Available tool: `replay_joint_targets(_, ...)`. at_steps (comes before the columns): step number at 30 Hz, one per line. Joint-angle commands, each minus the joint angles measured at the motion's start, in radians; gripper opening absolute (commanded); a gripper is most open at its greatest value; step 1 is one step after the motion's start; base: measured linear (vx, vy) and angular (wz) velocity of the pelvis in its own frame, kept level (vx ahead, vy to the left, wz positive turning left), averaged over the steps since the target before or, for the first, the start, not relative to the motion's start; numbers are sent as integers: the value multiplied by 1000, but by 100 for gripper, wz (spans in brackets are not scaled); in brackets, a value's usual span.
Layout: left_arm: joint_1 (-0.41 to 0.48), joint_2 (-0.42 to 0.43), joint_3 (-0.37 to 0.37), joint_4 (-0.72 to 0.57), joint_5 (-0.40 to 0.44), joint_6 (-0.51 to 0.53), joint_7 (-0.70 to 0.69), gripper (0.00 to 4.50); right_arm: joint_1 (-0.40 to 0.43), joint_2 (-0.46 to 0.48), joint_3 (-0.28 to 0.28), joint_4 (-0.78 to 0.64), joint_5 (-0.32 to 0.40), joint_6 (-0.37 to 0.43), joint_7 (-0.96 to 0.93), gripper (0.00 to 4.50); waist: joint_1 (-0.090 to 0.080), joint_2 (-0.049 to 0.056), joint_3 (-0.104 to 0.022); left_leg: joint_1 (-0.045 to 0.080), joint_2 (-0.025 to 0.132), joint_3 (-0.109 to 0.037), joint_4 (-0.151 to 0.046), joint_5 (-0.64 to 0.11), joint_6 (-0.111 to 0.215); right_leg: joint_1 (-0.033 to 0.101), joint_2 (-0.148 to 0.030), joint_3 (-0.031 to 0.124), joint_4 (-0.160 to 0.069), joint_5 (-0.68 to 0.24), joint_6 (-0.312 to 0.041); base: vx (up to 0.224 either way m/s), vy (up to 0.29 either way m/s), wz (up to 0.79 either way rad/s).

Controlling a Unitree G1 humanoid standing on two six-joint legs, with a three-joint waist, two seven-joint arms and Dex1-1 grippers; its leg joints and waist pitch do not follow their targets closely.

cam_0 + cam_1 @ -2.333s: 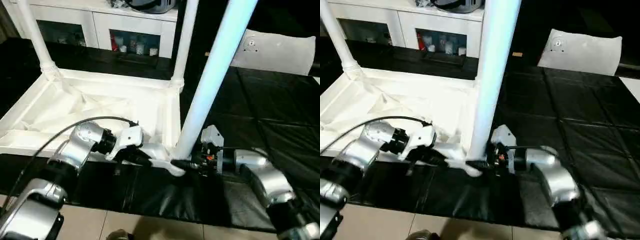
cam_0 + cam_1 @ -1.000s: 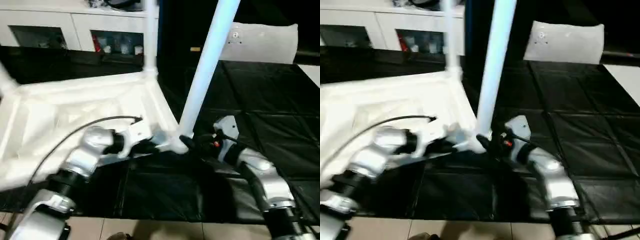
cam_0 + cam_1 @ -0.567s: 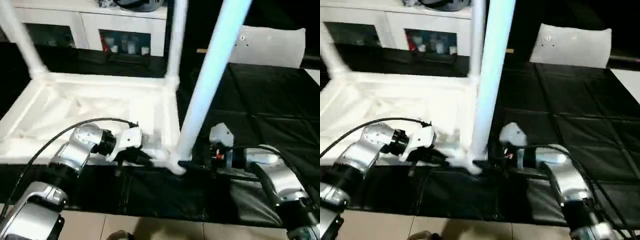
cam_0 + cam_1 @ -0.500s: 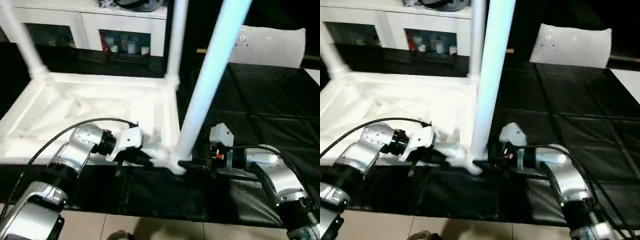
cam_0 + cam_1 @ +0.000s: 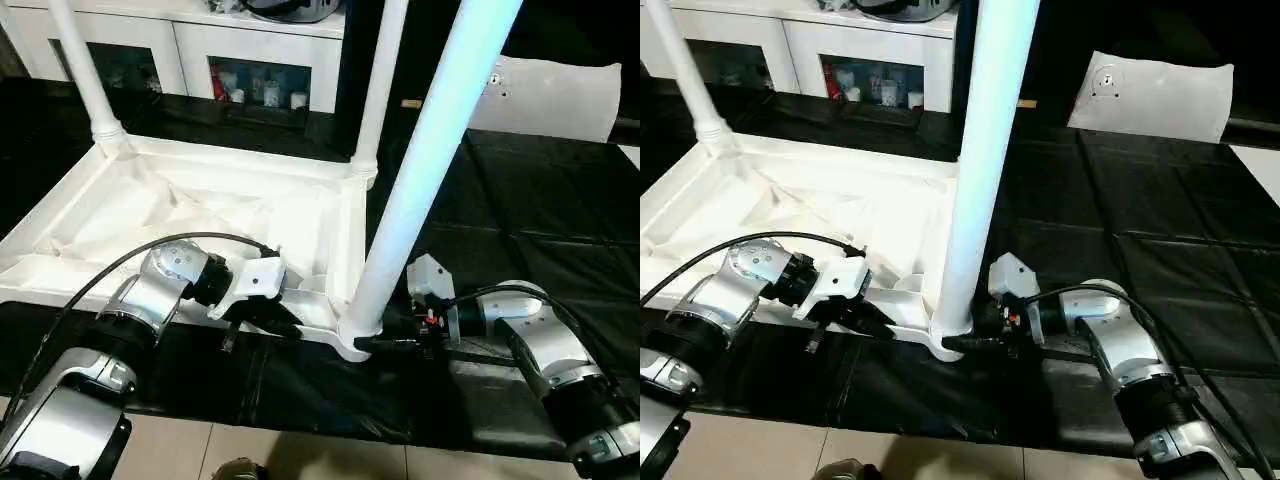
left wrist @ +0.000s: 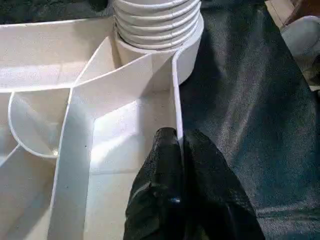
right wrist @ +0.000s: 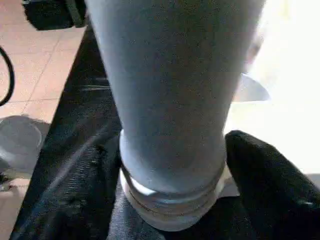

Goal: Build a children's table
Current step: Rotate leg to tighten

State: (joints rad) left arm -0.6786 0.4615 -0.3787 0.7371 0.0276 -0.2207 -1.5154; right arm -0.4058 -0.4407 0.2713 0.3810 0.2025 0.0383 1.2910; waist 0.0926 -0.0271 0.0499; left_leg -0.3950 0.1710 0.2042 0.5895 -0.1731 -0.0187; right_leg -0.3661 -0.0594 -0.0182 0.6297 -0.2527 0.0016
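Upside down on the mat, toward the left: the all-white plastic children's table top [image 5: 230, 152], ribbed underside up. At its far-left corner, one long tapered white tubular leg [image 5: 85, 70] standing in its round socket. No leg to be seen at the near-left corner, though that corner lies out of the picture, past the left edge.

At the near edge, the left gripper [image 5: 285, 322], its black fingers [image 6: 165, 150] pinched shut on the thin upright rim wall beside the near-right socket, steadying the top.

Further right, a second white leg [image 5: 378, 80] upright at the far-right corner, then the big near-right leg [image 5: 420, 170] seated in its socket. Low at its foot, the right gripper [image 5: 385, 335], fingers [image 7: 270, 180] spread wide to either side of the ribbed collar, lying close to it but not seen to clamp.

Step in hand, by the look of it: seating or tightening this near-right leg. Next, probably: close on the collar, twist or press the leg home while holding the rim, then see to the near-left corner.

Underneath, a black padded mat [image 5: 540, 220] over pale floor tiles [image 5: 300, 450]. Behind, a white cabinet with glass doors [image 5: 270, 40]; far right on the mat, a flat whitish plastic bag [image 5: 555, 95].
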Motion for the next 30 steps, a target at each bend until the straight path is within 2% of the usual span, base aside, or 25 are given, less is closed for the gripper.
replay_joint_targets(1, -8, -2, -47, 3, 33, -30, -62, 0, -18, -2, -1, 15, -4, -9, 5, 318, -4, 0, -53, 39, 77, -29, -67, -172, 43, 18, -91, 34, -67, 16, -276, 0, 0, 0)
replay_joint_targets(2, -8, -2, -46, 5, 33, -31, -63, 0, -19, -1, -1, 16, -4, -9, 7, 288, -4, 1, -54, 39, 77, -29, -67, -171, 43, 18, -91, 34, -66, 20, -277, 0, 0, 0)
replay_joint_targets(3, -9, -2, -46, 6, 33, -32, -64, 0, -19, 0, 0, 17, -4, -10, 8, 285, -4, 0, -54, 39, 77, -28, -67, -169, 44, 18, -91, 34, -66, 25, -278, 0, 0, 0)
replay_joint_targets(12, -8, -3, -45, 15, 29, -30, -62, 0, -1, 14, 4, 2, 4, -2, 16, 270, -4, 0, -53, 37, 77, -29, -68, -171, 44, 18, -92, 34, -67, 14, -276, 0, 0, 0)
replay_joint_targets(13, 0, -10, -30, 6, 20, 7, -34, 0, 18, 22, 1, -20, 20, 32, 5, 270, -3, 6, -51, 38, 77, -29, -69, -172, 42, 17, -90, 34, -66, 16, -277, 0, 0, 0)
replay_joint_targets(15, 2, -13, -25, 2, 18, 19, -24, 0, 24, 24, 0, -27, 24, 44, 0, 270, -3, 3, -52, 39, 78, -30, -70, -176, 42, 17, -90, 34, -67, 18, -278, 0, 0, 0)
replay_joint_targets(16, 9, -36, -7, -10, 26, 61, 65, 0, 47, 56, -19, -46, 36, 83, -68, 270, -5, 2, -51, 39, 77, -29, -71, -187, 38, 17, -91, 34, -69, 4, -278, 0, 0, 0)
replay_joint_targets(17, 10, -40, -4, -12, 28, 68, 83, 0, 51, 63, -23, -49, 38, 91, -83, 270, -7, 6, -50, 39, 80, -29, -73, -188, 35, 15, -91, 36, -67, 5, -282, 0, 0, 0)
replay_joint_targets(18, 17, -76, 23, -29, 33, 122, 199, 0, 78, 112, -51, -70, 49, 143, -188, 270, -7, 4, -47, 41, 80, -30, -75, -216, 26, 12, -93, 36, -73, -32, -281, 0, 0, 0)
replay_joint_targets(19, 19, -83, 28, -32, 32, 132, 217, 0, 82, 121, -56, -73, 50, 152, -207, 270, -10, 4, -43, 45, 80, -32, -81, -253, 7, 7, -94, 38, -79, -89, -276, 0, 0, 0)
replay_joint_targets(20, 32, -128, 60, -70, 6, 214, 297, 0, 101, 174, -77, -81, 39, 164, -315, 270, -15, 6, -41, 45, 79, -37, -86, -297, -23, 9, -99, 39, -86, -182, -258, 0, 0, 0)
replay_joint_targets(21, 34, -133, 63, -75, 4, 222, 305, 0, 102, 181, -79, -82, 37, 166, -328, 270, -17, 5, -39, 47, 77, -38, -86, -318, -33, 4, -99, 40, -91, -230, -250, 0, 0, 0)
replay_joint_targets(22, 52, -176, 81, -121, -7, 287, 375, 0, 117, 238, -95, -90, 25, 176, -428, 270, -21, 8, -36, 48, 77, -43, -88, -354, -52, 1, -103, 42, -99, -313, -227, 0, 0, 0)
replay_joint_targets(24, 67, -207, 88, -158, -6, 335, 424, 0, 130, 281, -104, -103, 17, 191, -501, 270, -36, 5, -34, 43, 76, -50, -95, -384, -71, 0, -101, 41, -105, -374, -195, 0, 0, 0)
replay_joint_targets(25, 76, -228, 90, -178, 2, 356, 458, 0, 135, 308, -107, -105, 8, 195, -547, 269, -46, 6, -34, 51, 78, -51, -95, -407, -79, -8, -98, 43, -107, -376, -186, 0, 0, 0)
replay_joint_targets(28, 99, -296, 90, -242, 25, 441, 561, 0, 145, 393, -117, -119, -36, 219, -695, 269, -64, 5, -35, 44, 72, -49, -96, -386, -64, -8, -94, 46, -109, -339, -182, 0, 0, 0)
replay_joint_targets(30, 105, -348, 81, -263, 58, 482, 642, 0, 139, 433, -98, -120, -90, 216, -773, 269, -66, 5, -36, 43, 71, -45, -93, -353, -50, -7, -93, 48, -111, -309, -180, 0, 0, 0)
